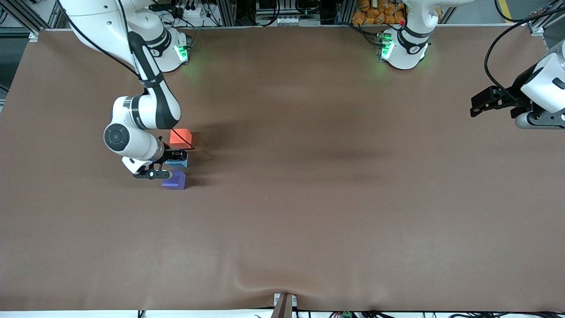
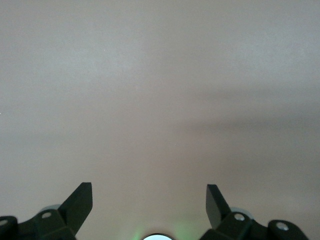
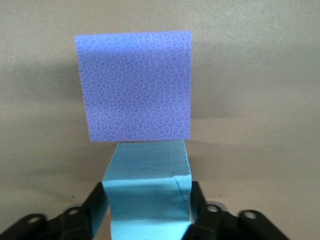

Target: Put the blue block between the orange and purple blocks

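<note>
The orange block (image 1: 181, 138), the blue block (image 1: 178, 163) and the purple block (image 1: 174, 180) stand in a short row toward the right arm's end of the table, with the blue block in the middle. My right gripper (image 1: 175, 158) is low over the row and opening around the blue block. In the right wrist view its fingers (image 3: 97, 205) are on both sides of the blue block (image 3: 147, 175), with the purple block (image 3: 134, 85) close beside it. My left gripper (image 1: 479, 106) waits open and empty above the table's edge at the left arm's end; its open fingers show in the left wrist view (image 2: 149, 192).
The brown table cover (image 1: 309, 176) is bare apart from the three blocks. The right arm's wrist hides part of the blue block in the front view. Both arm bases stand along the table's edge farthest from the front camera.
</note>
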Robot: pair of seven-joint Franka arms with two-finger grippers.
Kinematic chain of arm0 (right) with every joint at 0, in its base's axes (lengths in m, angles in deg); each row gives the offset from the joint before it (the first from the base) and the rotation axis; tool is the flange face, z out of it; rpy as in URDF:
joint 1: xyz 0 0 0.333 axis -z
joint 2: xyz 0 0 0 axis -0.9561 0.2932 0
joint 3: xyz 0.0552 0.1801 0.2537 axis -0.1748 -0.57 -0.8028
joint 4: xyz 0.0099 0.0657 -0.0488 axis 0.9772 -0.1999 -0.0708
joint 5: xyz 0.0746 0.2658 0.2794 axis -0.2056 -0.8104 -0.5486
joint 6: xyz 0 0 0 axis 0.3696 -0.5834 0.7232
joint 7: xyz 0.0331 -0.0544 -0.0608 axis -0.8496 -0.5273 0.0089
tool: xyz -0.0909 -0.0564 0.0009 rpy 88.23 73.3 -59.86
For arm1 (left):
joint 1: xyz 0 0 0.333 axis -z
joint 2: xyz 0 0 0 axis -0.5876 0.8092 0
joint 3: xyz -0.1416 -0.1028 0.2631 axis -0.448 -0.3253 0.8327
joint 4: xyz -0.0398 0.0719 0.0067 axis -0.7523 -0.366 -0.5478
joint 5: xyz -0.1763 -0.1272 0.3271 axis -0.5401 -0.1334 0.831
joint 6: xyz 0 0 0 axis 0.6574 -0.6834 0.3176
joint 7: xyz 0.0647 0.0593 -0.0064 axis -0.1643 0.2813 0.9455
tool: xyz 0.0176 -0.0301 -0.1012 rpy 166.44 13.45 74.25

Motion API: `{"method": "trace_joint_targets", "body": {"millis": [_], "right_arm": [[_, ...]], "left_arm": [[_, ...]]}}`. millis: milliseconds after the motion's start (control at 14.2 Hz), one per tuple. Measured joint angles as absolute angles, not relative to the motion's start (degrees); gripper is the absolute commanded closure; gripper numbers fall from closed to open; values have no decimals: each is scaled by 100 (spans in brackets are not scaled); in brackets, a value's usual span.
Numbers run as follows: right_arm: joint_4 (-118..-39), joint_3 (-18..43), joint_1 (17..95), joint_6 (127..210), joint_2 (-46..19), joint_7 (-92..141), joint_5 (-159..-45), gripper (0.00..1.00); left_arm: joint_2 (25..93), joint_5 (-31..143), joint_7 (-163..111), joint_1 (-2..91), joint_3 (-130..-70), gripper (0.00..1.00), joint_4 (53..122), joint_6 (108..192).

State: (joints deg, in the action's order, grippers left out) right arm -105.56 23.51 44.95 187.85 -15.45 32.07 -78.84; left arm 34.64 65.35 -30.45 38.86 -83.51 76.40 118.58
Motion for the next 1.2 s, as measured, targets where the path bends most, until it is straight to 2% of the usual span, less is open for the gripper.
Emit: {"method": "trace_joint_targets", "body": {"millis": [141,353,776,988,1199], "right_arm": [[-10533,2351,4495,18720,-1528,3207,-7884,0],[-10076,2366,4506,17847,-1563,3207,-7886,0],[-7959,2419,5001,15311,-1729,3217,-7884,0],[-6874,2432,5518,14454,-1751,3203,-7857,0],[-6123,2443,5923,13790,-1760,3203,-7821,0]], "left_arm": [[3464,6535,-3045,3886,-8351,0,7640,11858],[3464,6535,-3045,3886,-8351,0,7640,11857],[3464,6535,-3044,3887,-8351,0,7628,11857],[3462,6535,-3045,3890,-8353,0,7619,11857],[3456,6535,-3045,3894,-8365,0,7600,11858]]}}
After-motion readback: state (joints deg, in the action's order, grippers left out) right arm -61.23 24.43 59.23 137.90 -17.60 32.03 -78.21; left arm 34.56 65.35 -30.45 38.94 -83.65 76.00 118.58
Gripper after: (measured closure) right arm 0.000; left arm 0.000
